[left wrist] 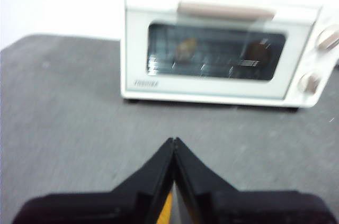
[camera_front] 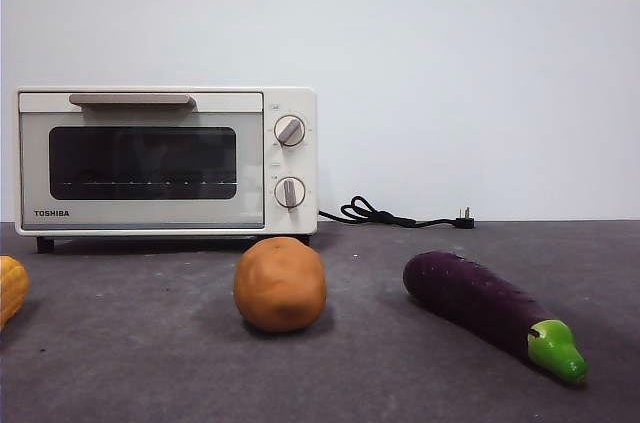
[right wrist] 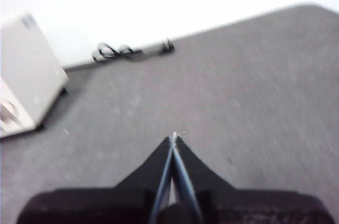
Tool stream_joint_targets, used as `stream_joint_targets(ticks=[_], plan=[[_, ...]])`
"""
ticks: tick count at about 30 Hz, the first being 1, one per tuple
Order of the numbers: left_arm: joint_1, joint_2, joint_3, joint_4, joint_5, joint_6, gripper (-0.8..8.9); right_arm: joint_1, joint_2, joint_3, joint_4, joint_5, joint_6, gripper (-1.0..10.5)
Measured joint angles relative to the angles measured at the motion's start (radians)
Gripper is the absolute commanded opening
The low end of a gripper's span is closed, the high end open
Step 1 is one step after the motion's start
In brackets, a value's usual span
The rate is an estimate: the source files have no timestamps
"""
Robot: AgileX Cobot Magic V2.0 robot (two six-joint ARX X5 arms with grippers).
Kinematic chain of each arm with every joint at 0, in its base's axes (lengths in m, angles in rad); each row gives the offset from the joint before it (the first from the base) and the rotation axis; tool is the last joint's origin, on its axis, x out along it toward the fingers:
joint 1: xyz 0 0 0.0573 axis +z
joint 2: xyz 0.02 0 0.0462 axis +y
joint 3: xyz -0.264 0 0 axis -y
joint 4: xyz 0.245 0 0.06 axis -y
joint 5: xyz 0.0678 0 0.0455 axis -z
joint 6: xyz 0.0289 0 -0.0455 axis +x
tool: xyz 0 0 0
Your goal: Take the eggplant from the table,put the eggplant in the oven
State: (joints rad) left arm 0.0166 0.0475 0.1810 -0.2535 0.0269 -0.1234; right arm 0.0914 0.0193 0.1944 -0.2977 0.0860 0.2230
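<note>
**Eggplant awaiting pickup, oven door closed**

Table point(camera_front: 400, 383): dark grey. Oven point(camera_front: 165, 158): ten o'clock, shut. Eggplant point(camera_front: 480, 305): four o'clock, lying free. Left gripper point(left wrist: 174, 142), right gripper point(right wrist: 175, 138): jaws pressed together, empty. Advice: open the door first; spread jaws across the eggplant's mid-body.

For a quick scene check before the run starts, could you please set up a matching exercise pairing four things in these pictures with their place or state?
Things:
1. eggplant
2. brown ball
3. oven
4. power plug

Places or states:
A. door closed, standing at the back of the table
B. lying unplugged by the wall
C. lying on its side, green stem cap toward the camera
D. sitting in front of the oven's knobs, apart from the other things

Pairs: 1-C, 2-D, 3-A, 4-B
</note>
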Motion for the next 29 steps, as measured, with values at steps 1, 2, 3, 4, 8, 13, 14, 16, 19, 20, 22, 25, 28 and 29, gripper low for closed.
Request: stream_joint_targets(ticks=[1,2,3,4,8,13,14,16,19,20,22,25,28,29], plan=[[0.000,0.010,0.020,0.000,0.011,-0.002,-0.05,0.000,0.008,0.023,0.000,-0.008,0.002,-0.1],[0.000,0.023,0.042,0.000,0.021,-0.005,-0.05,0.000,0.019,0.048,0.000,-0.014,0.002,-0.1],[0.000,0.036,0.062,0.000,0.034,-0.010,-0.05,0.000,0.032,0.069,0.000,-0.021,0.002,-0.1],[0.000,0.054,0.085,0.000,0.048,-0.016,-0.05,0.000,0.051,0.096,0.000,-0.034,0.002,-0.1],[0.000,0.139,0.180,-0.005,0.112,-0.026,-0.05,0.000,0.138,0.212,-0.039,-0.095,0.002,-0.1],[0.000,0.274,0.322,-0.045,0.195,-0.028,-0.05,0.000,0.285,0.383,-0.163,-0.160,-0.008,-0.1],[0.000,0.304,0.355,-0.057,0.215,-0.028,-0.05,0.000,0.319,0.422,-0.190,-0.175,-0.018,-0.1],[0.000,0.360,0.420,-0.084,0.253,-0.027,-0.05,0.000,0.380,0.496,-0.244,-0.202,-0.041,-0.1],[0.000,0.444,0.528,-0.127,0.299,-0.027,-0.05,0.000,0.467,0.612,-0.328,-0.242,-0.082,-0.1],[0.000,0.468,0.563,-0.139,0.310,-0.027,-0.05,0.000,0.493,0.647,-0.351,-0.253,-0.092,-0.1],[0.000,0.522,0.645,-0.177,0.340,-0.016,-0.05,0.000,0.550,0.728,-0.402,-0.279,-0.116,-0.1],[0.000,0.590,0.766,-0.238,0.370,0.011,-0.05,0.000,0.627,0.840,-0.468,-0.321,-0.147,-0.1],[-0.001,0.648,0.879,-0.291,0.375,0.026,-0.05,0.000,0.697,0.948,-0.518,-0.359,-0.171,-0.1],[-0.001,0.663,0.910,-0.305,0.375,0.027,-0.05,0.000,0.716,0.980,-0.531,-0.372,-0.176,-0.1]])
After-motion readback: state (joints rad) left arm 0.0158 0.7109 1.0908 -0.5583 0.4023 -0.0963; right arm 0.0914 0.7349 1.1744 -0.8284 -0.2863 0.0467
